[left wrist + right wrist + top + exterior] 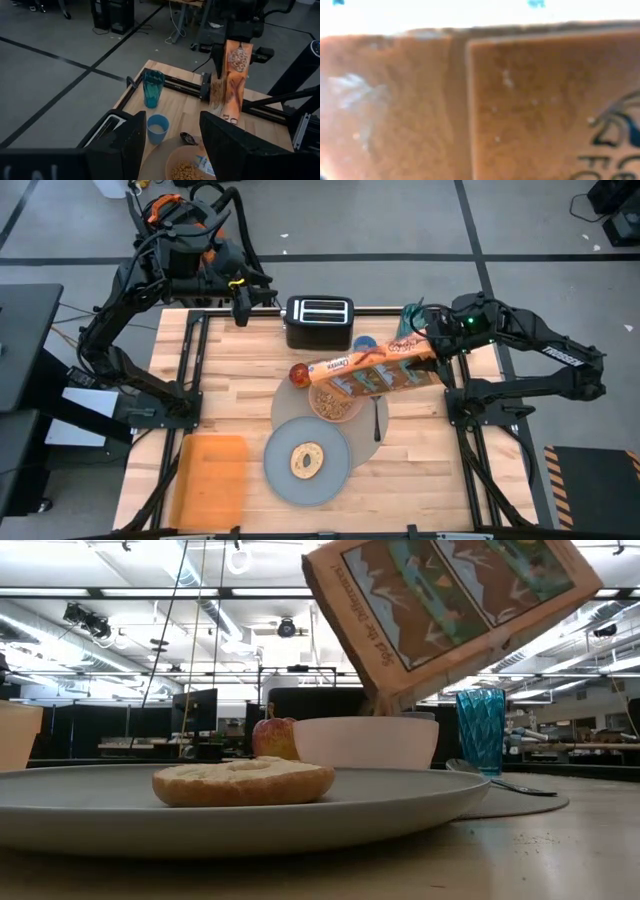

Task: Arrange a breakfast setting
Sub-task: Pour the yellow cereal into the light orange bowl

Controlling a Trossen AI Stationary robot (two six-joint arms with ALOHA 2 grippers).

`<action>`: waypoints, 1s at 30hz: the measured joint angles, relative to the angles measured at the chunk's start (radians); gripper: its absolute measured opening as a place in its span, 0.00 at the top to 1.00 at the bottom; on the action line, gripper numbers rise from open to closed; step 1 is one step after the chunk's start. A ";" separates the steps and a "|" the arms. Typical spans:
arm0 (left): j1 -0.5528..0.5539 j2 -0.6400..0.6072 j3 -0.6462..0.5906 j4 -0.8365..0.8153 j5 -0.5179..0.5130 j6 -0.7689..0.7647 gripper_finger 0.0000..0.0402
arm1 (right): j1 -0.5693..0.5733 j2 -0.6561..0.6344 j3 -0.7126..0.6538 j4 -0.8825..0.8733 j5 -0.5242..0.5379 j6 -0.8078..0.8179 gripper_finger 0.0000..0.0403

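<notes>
— Where's my right claw (432, 348)?

— I have it above the bowl (337, 404), clamped on the cereal box (372, 367). The box is tipped down toward the bowl, cereal running out of its lower end, and there's cereal in the bowl already.

— And the left claw (167, 145)?

— Up by the toaster (319, 322), behind the bowl, fingers apart and holding nothing.

— How does the rest of the setting sit around the bowl?

— I see the bowl on the taupe mat (382, 430), with the spoon (377, 418) lying just beside it on the mat. The apple (299, 373) touches or nearly touches the bowl's far edge. The grey plate (282, 467) sits in front of the bowl, overlapping the mat, with the bagel (307, 460) on it. The small blue cup (158, 128) stands behind the bowl, and a teal glass (153, 88) farther back. An orange board (211, 473) lies on the surface (400, 490) well apart from the bowl.
</notes>
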 joint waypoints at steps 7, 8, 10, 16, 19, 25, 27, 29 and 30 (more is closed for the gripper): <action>0.000 0.000 0.000 0.001 0.000 0.001 0.52 | 0.000 -0.002 0.000 -0.005 -0.020 0.016 0.47; 0.000 0.000 0.000 0.001 0.000 0.001 0.52 | 0.001 -0.002 0.000 -0.019 -0.027 0.018 0.47; 0.000 0.000 0.000 0.001 0.000 0.001 0.52 | 0.002 -0.004 0.000 -0.045 -0.010 0.016 0.47; 0.000 0.000 0.000 0.007 0.000 0.001 0.52 | 0.001 -0.002 0.000 -0.039 0.016 0.009 0.47; 0.000 0.000 0.000 0.008 0.000 0.001 0.52 | 0.000 0.011 0.000 -0.012 0.015 0.000 0.47; 0.000 0.000 0.000 0.008 0.000 0.000 0.52 | 0.010 0.062 0.000 0.018 0.015 -0.004 0.47; 0.000 0.000 0.000 0.008 0.000 0.000 0.52 | 0.020 0.074 0.000 0.044 0.013 -0.006 0.47; 0.000 0.000 0.000 0.008 0.000 0.000 0.52 | 0.031 0.083 0.000 0.046 0.019 -0.008 0.47; 0.000 0.000 0.000 0.008 0.000 0.001 0.52 | 0.034 0.084 0.000 0.046 0.024 -0.006 0.47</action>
